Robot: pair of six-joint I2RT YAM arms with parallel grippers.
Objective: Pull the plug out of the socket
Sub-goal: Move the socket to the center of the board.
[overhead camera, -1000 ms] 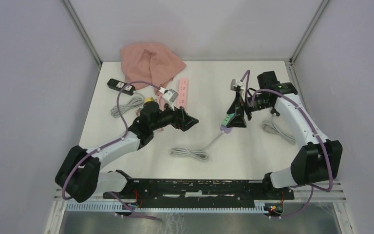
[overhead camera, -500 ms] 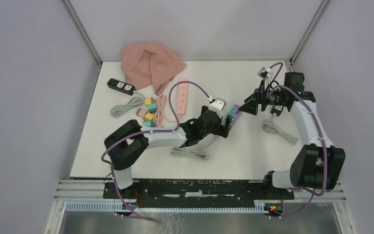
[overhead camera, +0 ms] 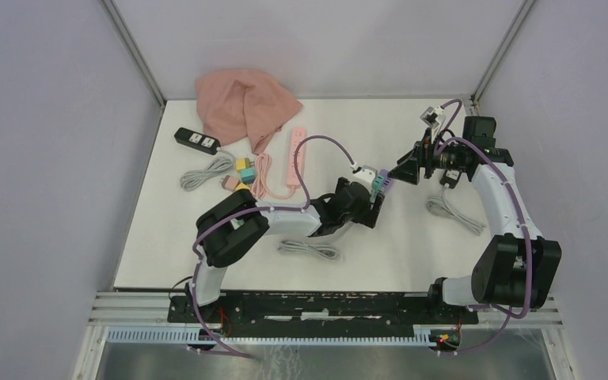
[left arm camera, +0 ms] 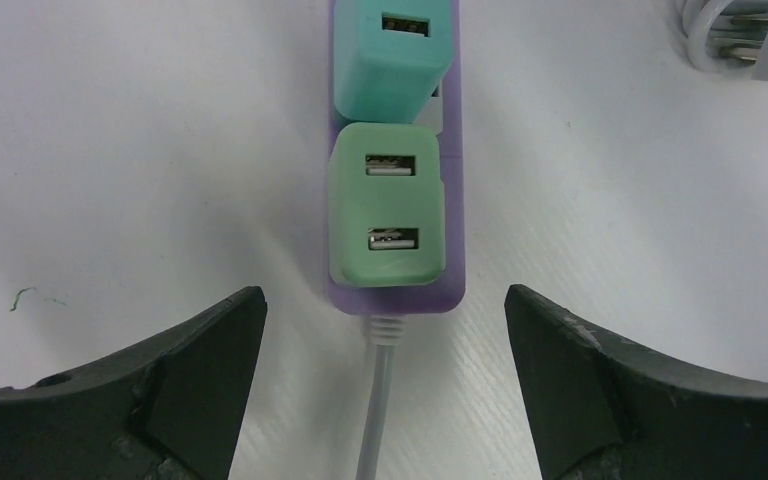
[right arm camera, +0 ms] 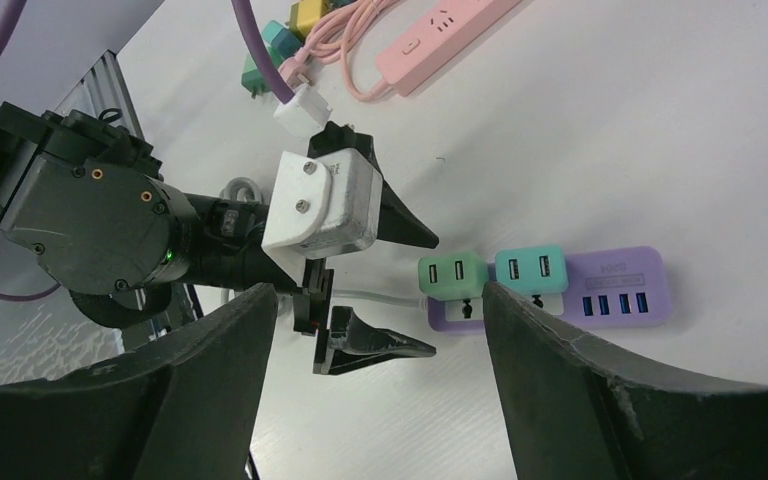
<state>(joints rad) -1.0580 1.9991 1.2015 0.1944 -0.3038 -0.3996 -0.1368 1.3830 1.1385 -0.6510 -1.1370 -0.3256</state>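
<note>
Centre-right in the overhead view, purple power strip (overhead camera: 383, 181) lies flat on white table (overhead camera: 348, 127). Light green USB charger (left arm camera: 385, 215) and teal USB charger (left arm camera: 393, 60) both sit plugged in, side by side, green one nearer the strip's cable end. Left gripper (left arm camera: 385, 300) jaws spread wide, straddling that cable end, touching nothing. Right gripper (right arm camera: 375, 292) also spread and empty, hovering just right of the strip. Pink power strip (overhead camera: 294, 158) and pink cloth (overhead camera: 241, 103) upper left.
</note>
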